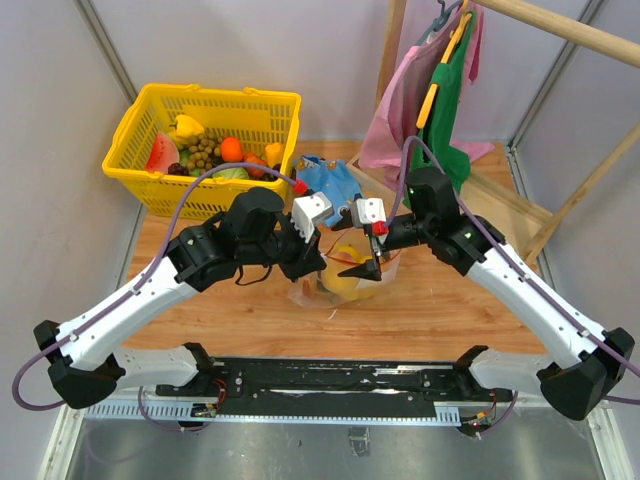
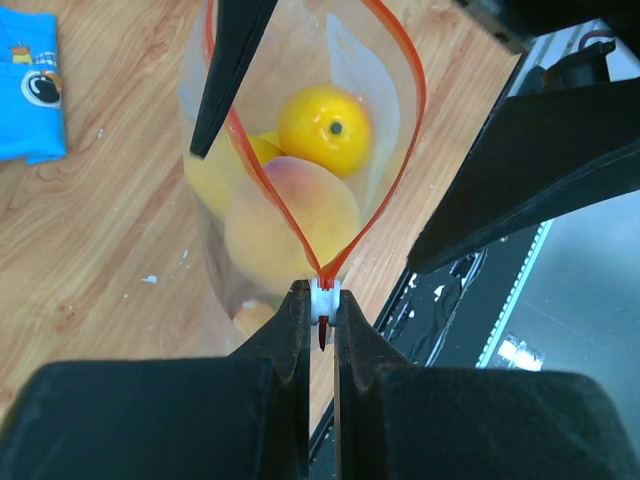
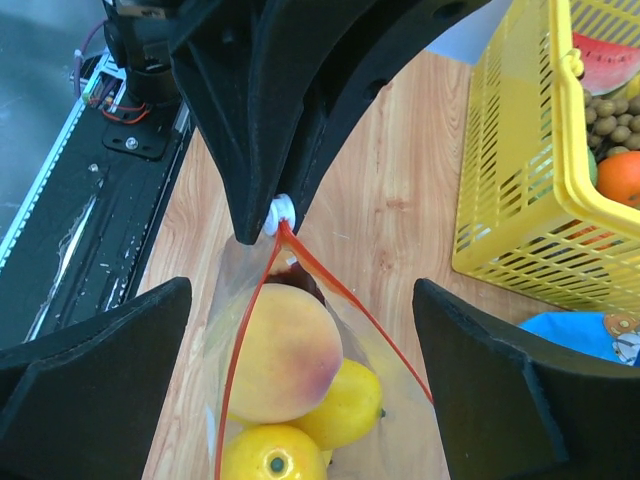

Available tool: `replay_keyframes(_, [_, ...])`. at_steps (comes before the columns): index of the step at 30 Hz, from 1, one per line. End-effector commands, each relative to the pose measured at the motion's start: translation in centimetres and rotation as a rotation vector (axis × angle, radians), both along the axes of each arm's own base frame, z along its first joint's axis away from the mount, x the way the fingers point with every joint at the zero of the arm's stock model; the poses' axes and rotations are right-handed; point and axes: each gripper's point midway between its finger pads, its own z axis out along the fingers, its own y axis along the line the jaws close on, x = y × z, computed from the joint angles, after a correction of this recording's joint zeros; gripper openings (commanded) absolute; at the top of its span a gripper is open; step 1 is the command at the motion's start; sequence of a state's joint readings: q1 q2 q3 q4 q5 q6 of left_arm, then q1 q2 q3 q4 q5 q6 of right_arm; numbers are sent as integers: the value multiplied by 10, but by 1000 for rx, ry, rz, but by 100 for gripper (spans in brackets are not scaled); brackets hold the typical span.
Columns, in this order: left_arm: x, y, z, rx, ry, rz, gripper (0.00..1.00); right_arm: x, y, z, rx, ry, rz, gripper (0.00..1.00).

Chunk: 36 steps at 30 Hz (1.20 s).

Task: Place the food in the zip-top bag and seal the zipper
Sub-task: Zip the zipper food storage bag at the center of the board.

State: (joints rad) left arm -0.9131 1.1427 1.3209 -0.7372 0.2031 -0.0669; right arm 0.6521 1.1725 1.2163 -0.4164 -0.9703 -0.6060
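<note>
1. Between the fingertips of the left hand (image 2: 322, 305) sits the white slider (image 2: 322, 297) of the zipper (image 2: 423, 100). That hand is closed tight on it at the nearest corner of the zip-top bag (image 2: 355, 90).
2. Ahead of that hand the mouth gapes in a teardrop. The lemons (image 2: 323, 130) and peach (image 2: 292, 215) lie inside, and the bag stands on the wooden surface (image 2: 100, 230).
3. Our right hand (image 3: 300, 285) is spread wide and holds nothing. It hangs over the mouth, facing the left hand. One of its fingers crosses the strip, but we cannot tell whether it touches.
4. We judge that sealing is the step in hand. The right hand should close on the corner farthest from the left hand, pinching both runs of the strip together as an anchor.
5. We would then draw the slider straight toward that anchor with the strip taut, since slack invites jamming.
6. The peach rides high just ahead of the slider, so we would keep the strip above it.
</note>
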Motion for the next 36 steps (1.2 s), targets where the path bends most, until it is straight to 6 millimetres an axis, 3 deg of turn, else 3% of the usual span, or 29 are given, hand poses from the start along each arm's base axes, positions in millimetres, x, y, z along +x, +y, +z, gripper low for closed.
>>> replay_keyframes(1, [0,-6,25,-58,-46,-34,0,-5,8,-12,-13,-34,73,91])
replay_keyframes(17, [-8,5,21,0,-64,-80,0,5,2,-44,-145,-1,51,50])
replay_keyframes(25, [-7,10,16,34,-73,-79,0,5,-5,-40,-169,-14,25,27])
replay_keyframes(30, [-6,11,15,30,-93,-82,0,3,-4,-34,-154,-5,25,3])
replay_keyframes(34, [3,15,15,7,-144,-26,0,3,-3,-30,-140,17,4,1])
replay_keyframes(36, [9,17,12,-17,-172,14,6,5,-2,-29,-131,28,-14,1])
